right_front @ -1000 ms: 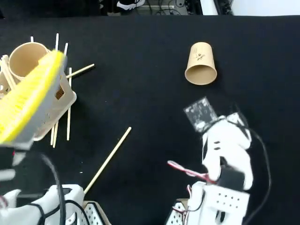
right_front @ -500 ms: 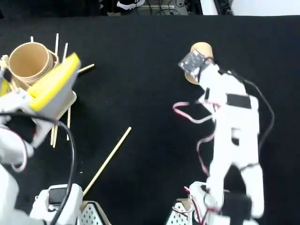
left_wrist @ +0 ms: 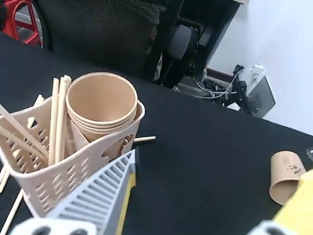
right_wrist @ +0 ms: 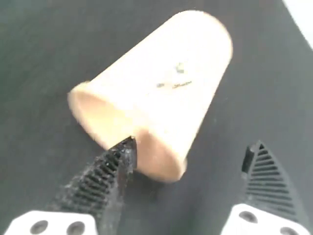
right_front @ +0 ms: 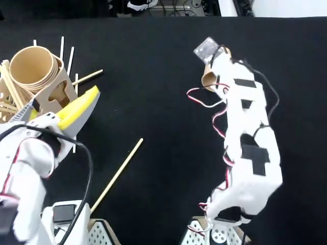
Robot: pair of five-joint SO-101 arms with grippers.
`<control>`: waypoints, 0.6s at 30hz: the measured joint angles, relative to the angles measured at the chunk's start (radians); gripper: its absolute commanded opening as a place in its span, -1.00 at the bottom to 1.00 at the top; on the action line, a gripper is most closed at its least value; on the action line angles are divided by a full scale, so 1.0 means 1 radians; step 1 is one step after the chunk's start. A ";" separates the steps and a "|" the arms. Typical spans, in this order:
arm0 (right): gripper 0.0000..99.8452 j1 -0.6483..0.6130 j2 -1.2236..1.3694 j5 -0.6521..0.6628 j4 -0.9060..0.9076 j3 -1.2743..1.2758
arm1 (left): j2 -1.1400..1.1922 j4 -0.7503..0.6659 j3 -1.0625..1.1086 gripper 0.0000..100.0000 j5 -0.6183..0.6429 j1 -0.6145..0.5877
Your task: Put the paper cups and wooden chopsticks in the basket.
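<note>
Black table (right_front: 153, 51), mesh chair (left_wrist: 102, 27), white wall (left_wrist: 283, 39)

A black tabletop (right_front: 148, 66) spans the high view; past its edge at twelve o'clock lie cables (right_front: 176, 7). The left wrist view shows a black mesh chair (left_wrist: 98, 34) and a white wall (left_wrist: 279, 44) behind.

right arm (right_front: 245, 127) fully outstretched, right gripper (right_wrist: 192, 145) wide apart; left gripper (left_wrist: 220, 169) likewise

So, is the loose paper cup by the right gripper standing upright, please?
No, the paper cup lies on its side on the black table, its mouth toward the right gripper.
</note>
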 measured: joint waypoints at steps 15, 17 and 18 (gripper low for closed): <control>-0.98 0.014 0.209 -0.026 -0.064 -0.186 | -0.456 -0.239 0.752 -0.06 0.000 0.000; -0.98 0.034 0.173 -0.052 -0.021 -0.186 | -0.526 -0.235 0.824 -0.06 0.000 0.000; -0.98 0.044 0.152 -0.069 0.003 -0.186 | -0.559 -0.224 0.845 -0.06 0.000 0.000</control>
